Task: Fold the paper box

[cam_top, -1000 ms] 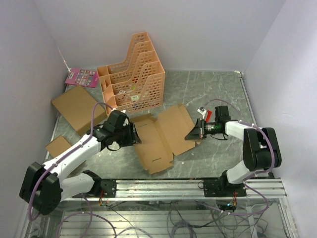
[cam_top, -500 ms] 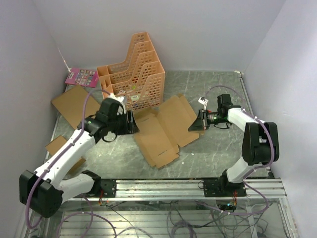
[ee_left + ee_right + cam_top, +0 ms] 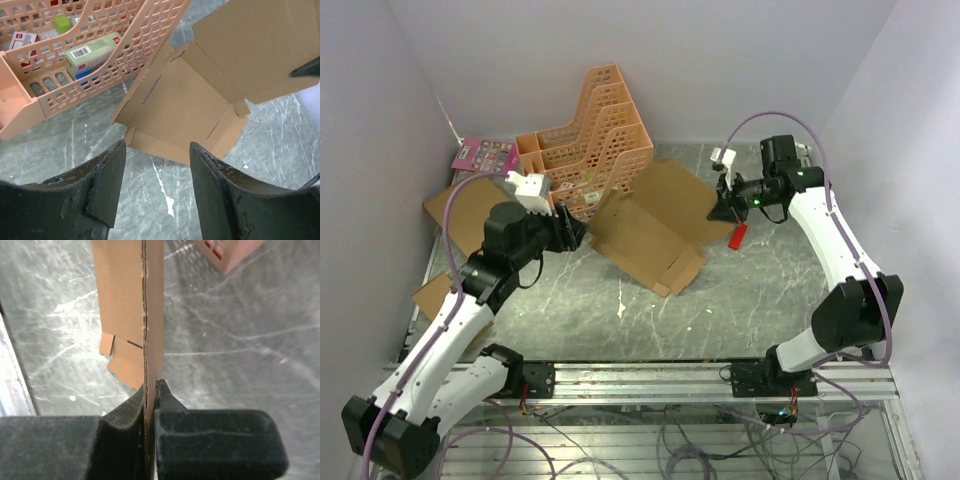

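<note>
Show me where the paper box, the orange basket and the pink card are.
paper box (image 3: 640, 240): top view, middle of its lower panel.
orange basket (image 3: 620, 170): top view, its lattice side wall.
pink card (image 3: 485, 155): top view, its middle.

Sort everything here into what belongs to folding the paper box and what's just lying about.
Job: paper box; right hand, clamped on its edge; left hand, open near it.
Lying about: orange rack; flat cardboard sheet; small cardboard piece; pink card.

White links (image 3: 445, 335), lilac cables (image 3: 765, 115), black left tool (image 3: 156, 147)
</note>
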{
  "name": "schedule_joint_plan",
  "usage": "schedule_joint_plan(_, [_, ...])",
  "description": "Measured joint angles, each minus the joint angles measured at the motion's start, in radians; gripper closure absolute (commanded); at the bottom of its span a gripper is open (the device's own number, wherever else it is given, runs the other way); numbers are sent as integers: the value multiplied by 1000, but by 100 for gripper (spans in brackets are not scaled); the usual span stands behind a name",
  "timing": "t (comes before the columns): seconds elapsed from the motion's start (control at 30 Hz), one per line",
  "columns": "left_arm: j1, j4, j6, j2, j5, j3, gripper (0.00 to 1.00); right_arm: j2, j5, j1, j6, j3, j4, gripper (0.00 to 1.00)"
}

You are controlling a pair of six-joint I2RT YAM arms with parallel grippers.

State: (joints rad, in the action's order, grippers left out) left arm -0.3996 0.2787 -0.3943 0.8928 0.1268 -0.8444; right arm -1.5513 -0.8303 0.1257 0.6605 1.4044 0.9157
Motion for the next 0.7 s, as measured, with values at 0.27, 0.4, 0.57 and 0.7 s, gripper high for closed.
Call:
schedule_joint_plan(0.27, [2,-189,0,-175,34,219,37,142,286,229,193,40,43,100])
schedule_joint_plan(0.4, [2,-287,-39,-253,45,344,39,215,441,341,263,32,56,100])
schedule_joint_plan(0.57, [2,-407,-112,-359,53,512,41,244,628,491,298,31,55,100])
schedule_joint_plan(0.7, [2,-468,-162,-402,54,586,42,279,785,612,293,-49,-12,100])
